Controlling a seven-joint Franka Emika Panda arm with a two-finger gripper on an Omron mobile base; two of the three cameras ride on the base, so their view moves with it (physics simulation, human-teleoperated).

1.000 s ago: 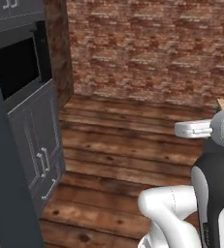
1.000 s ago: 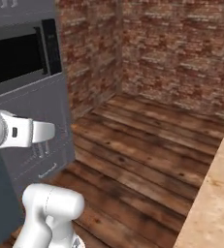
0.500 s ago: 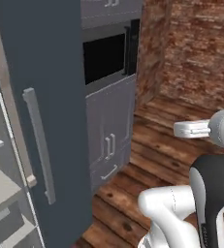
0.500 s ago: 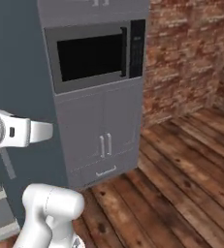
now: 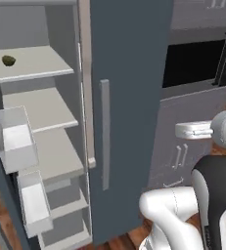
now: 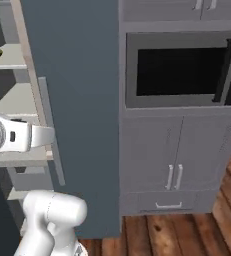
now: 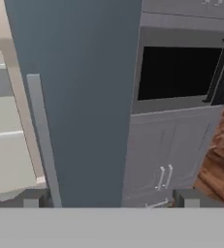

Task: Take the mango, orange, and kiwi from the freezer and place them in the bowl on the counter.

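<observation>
Up on the freezer (image 5: 129, 97) shelf, a small fruit (image 5: 8, 60) lies well apart from the open gripper (image 7: 108, 197)

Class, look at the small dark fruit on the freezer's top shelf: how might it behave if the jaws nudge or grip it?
The small dark fruit looks rounded, so a nudge would probably roll it along the flat top shelf. It seems tiny beside the open gripper, so it could slip out of a loose grip. It is likely light.
</observation>
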